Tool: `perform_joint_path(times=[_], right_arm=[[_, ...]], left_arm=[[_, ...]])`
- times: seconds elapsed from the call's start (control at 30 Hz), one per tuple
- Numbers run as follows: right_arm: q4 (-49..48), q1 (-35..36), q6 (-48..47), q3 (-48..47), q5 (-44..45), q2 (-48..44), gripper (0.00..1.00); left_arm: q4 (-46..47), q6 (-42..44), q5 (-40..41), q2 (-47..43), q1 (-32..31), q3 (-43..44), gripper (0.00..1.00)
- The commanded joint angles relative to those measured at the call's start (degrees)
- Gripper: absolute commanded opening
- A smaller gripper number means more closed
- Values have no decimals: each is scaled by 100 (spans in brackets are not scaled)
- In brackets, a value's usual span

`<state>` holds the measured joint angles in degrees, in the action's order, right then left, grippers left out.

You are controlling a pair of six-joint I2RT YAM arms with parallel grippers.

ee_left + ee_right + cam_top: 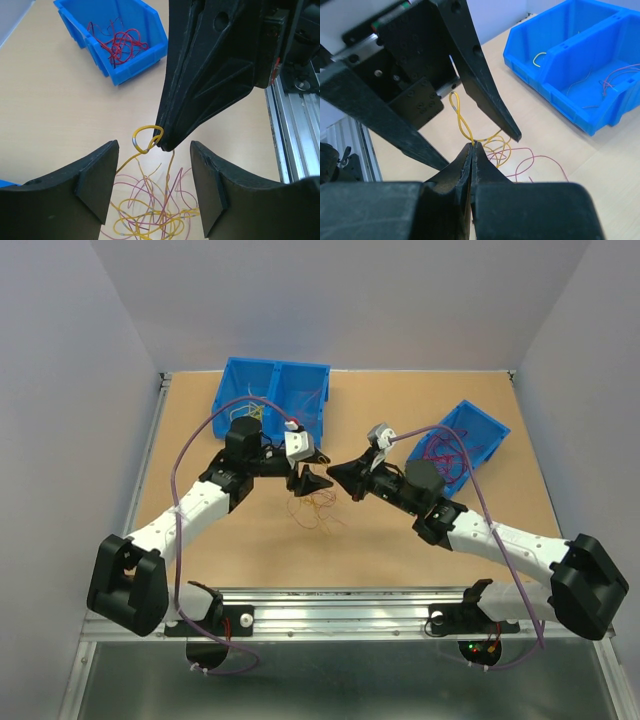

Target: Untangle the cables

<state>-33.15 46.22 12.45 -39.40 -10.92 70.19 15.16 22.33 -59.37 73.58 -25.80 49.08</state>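
Out in the middle of the tan tabletop the two arms meet nose to nose over a loose tangle of thin yellow and pink cables. The right hand has its black fingers pressed together, pinching a loop of one yellow cable and holding it high above the heap, while the rest lies sprawled on the board beneath. The left hand stands spread wide, one finger on either side of that pinched loop, and as far as I can see it touches neither the loop nor the right hand's tip. Over by the right arm sits a single blue plastic bin with a clump of red cables in it. At the far edge a two-compartment blue plastic bin holds a bunch of yellow cables in one half and a few thin pinkish strands in the other.
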Motion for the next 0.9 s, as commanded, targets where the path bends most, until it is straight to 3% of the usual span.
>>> perform_joint_path(times=[0.0, 0.13, 0.23, 0.27, 0.4, 0.43, 0.5, 0.53, 0.6, 0.73, 0.87], right_arm=[[-535, 63, 100, -367, 55, -199, 1], [-597, 54, 135, -349, 55, -252, 1], [-597, 54, 161, -349, 28, -208, 1], [-597, 63, 144, -332, 37, -190, 1], [-631, 63, 135, -192, 238, -190, 16], [-658, 54, 144, -113, 291, -260, 36], [-780, 63, 170, 80, 397, -348, 52], [-999, 63, 188, 360, 424, -392, 64], [-1368, 63, 188, 599, 380, -384, 76], [-1712, 54, 57, 679, 161, 99, 76], [-2195, 72, 12, 547, -252, 758, 65]], left_arm=[[14, 96, -48, 156, -30, 93, 65], [-92, 158, -57, 297, -39, 172, 42], [-162, 158, -127, 350, -48, 242, 15], [-188, 167, -162, 332, -39, 260, 1], [-215, 141, -171, 253, -39, 251, 0], [-215, 97, -145, 236, -39, 277, 0], [-215, -35, -101, 218, -4, 330, 0], [-224, -149, -144, 227, 31, 356, 0], [-224, -246, -380, 183, 145, 409, 0], [-224, -501, -707, 78, 198, 480, 0], [-215, -642, -795, -10, 198, 515, 0]])
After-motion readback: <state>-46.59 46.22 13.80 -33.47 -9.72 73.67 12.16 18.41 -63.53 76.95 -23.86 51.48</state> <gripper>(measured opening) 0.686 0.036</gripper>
